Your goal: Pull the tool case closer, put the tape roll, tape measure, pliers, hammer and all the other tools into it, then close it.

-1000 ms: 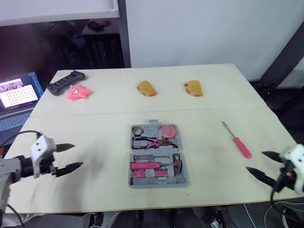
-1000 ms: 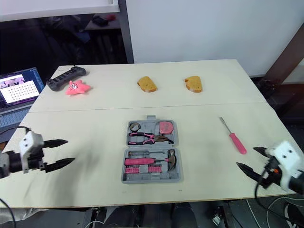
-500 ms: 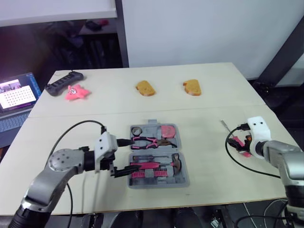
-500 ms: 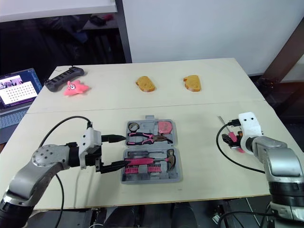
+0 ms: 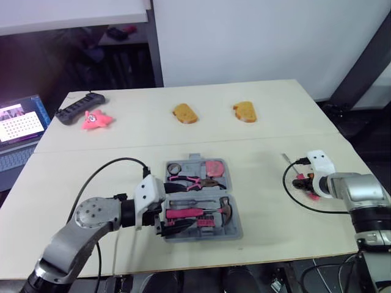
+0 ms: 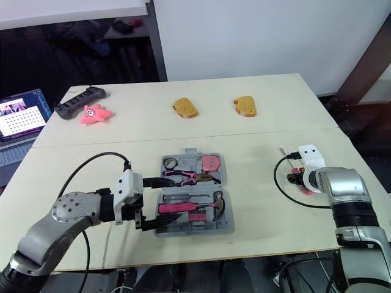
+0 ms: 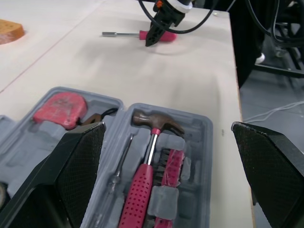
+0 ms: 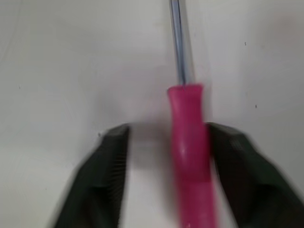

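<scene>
The right gripper (image 8: 168, 129), fingers spread, straddles the screwdriver (image 8: 189, 124) handle at three o'clock of the tool case (image 6: 195, 231); the shaft points toward eleven o'clock.

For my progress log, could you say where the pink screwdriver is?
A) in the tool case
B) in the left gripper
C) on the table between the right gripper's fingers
C: the pink screwdriver lies on the table, with the right gripper open astride its handle.
</scene>
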You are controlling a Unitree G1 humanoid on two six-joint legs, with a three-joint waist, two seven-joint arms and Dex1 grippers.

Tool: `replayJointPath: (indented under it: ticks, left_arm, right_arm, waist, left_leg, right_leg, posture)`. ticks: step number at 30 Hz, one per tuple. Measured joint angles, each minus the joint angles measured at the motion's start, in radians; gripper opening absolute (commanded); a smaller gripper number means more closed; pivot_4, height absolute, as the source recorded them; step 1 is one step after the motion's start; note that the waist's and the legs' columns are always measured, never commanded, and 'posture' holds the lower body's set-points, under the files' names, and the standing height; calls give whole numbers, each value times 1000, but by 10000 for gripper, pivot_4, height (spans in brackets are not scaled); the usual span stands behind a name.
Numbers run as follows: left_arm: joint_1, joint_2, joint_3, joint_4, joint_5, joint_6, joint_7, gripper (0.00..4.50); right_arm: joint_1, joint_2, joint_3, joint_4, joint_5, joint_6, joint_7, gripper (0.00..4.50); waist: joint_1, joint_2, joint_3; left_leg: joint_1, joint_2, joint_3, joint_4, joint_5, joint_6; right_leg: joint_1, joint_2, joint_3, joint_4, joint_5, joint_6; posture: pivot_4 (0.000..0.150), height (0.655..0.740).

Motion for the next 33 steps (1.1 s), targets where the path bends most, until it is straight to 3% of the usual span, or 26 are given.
replayJointPath:
  ticks: [1,2,8,13,16,21,23,30,33]
  left_arm:
    - [0,1,0,0,0,2,3,45000]
    - [-1,1,-1,0,0,4,5,45000]
    - [-13,12,-1,1,0,9,13,45000]
    - [-15,40,8,21,-1,8,2,45000]
    - [-12,59,31,53,-2,2,-10,45000]
    - [-4,88,60,105,-1,-27,-45,45000]
    - [-5,91,61,127,-1,-39,-54,45000]
    - [-14,91,60,129,0,-48,-71,45000]
    - [-14,91,60,130,0,-48,-73,45000]
  right_arm:
    - [-5,2,5,10,-5,-8,2,7627]
    - [-9,3,8,14,-8,-12,3,5479]
    - [0,9,0,-3,-9,-19,0,5529]
    - [133,17,-117,-383,59,157,-11,5529]
    - [182,108,-222,-700,101,391,-61,5529]
    - [305,375,-205,-1032,117,595,-193,5529]
    - [356,460,-170,-1089,115,603,-258,5529]
    - [386,525,-146,-1095,33,603,-402,5529]
    - [419,550,-140,-1065,26,600,-405,19546]
  waist:
    - [0,0,0]
    - [0,0,0]
    - [0,0,0]
    - [6,2,1]
    - [5,1,0]
    - [8,2,1]
    - [7,2,1]
    - [2,2,1]
    - [1,2,1]
  left_leg:
    - [0,0,0,0,0,0]
    - [0,0,0,0,0,0]
    - [0,0,0,0,0,0]
    - [-1,0,0,0,0,0]
    - [-1,1,-1,0,0,0]
    - [-2,0,-2,-1,0,0]
    - [-2,-1,-1,0,0,0]
    - [-1,0,0,-1,0,-1]
    - [-1,1,0,-2,0,-1]
  right_leg:
    - [0,0,0,0,0,0]
    - [0,0,0,0,0,0]
    - [0,0,0,0,0,0]
    - [-2,0,0,1,0,0]
    - [-2,1,0,1,0,0]
    - [-3,1,0,1,0,0]
    - [-3,0,1,1,0,0]
    - [-4,1,2,2,0,0]
    - [-4,2,2,2,0,0]
  posture:
    - [1500,7219]
    - [1500,7219]
    - [1500,7219]
    - [1500,7219]
    - [1500,7219]
    - [1500,7219]
    - [1500,7219]
    - [1500,7219]
    - [1500,7219]
